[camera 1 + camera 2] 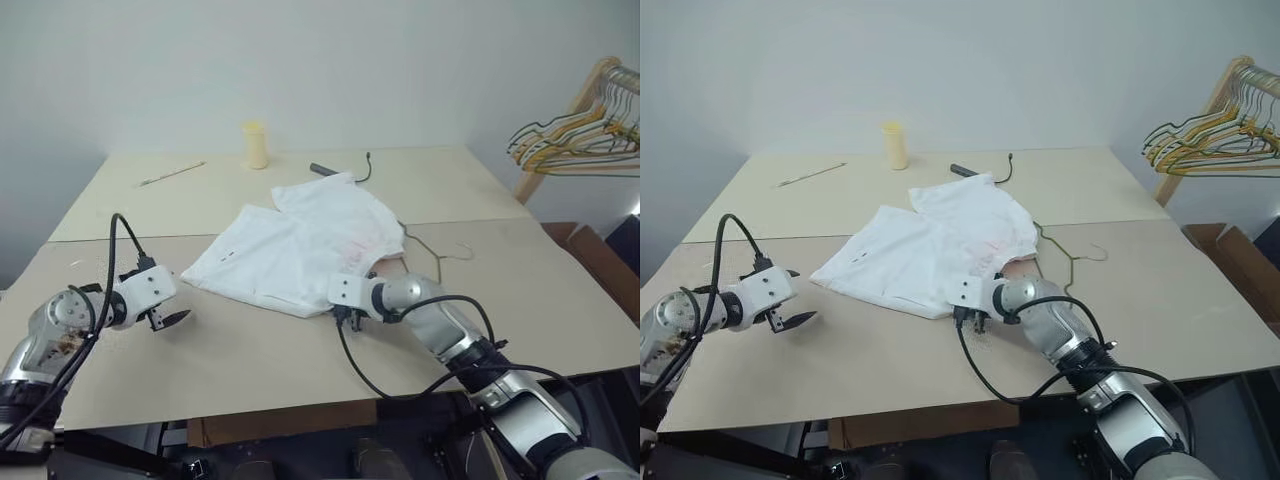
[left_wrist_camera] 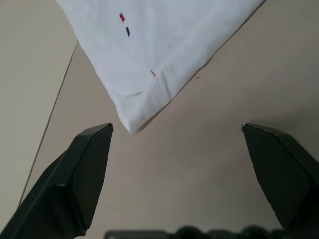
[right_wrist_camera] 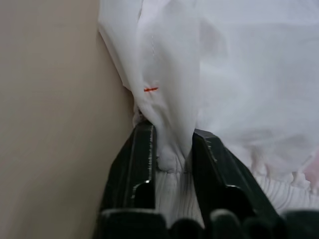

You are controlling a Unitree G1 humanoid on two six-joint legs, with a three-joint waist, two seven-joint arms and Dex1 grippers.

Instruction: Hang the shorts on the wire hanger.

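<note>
The white shorts [image 1: 300, 245] lie spread flat in the middle of the table. The thin wire hanger [image 1: 428, 250] lies at their right side, partly under the cloth, with its hook pointing away to the right. My right gripper [image 1: 345, 318] is at the shorts' near edge; the right wrist view shows it [image 3: 174, 149] shut on a bunched fold of white fabric [image 3: 239, 74] by the gathered waistband. Off the shorts' left corner, my left gripper [image 1: 170, 320] hovers open, apart from the cloth. In the left wrist view that corner [image 2: 149, 45] lies just beyond the spread fingertips [image 2: 94, 144].
At the table's far side stand a pale yellow cylinder [image 1: 256, 144], a thin stick [image 1: 172, 174] and a dark pen-like object with a cord [image 1: 325, 169]. A bunch of coloured hangers [image 1: 575, 135] hangs on a wooden rack at the right. A seam [image 1: 130, 238] crosses the tabletop.
</note>
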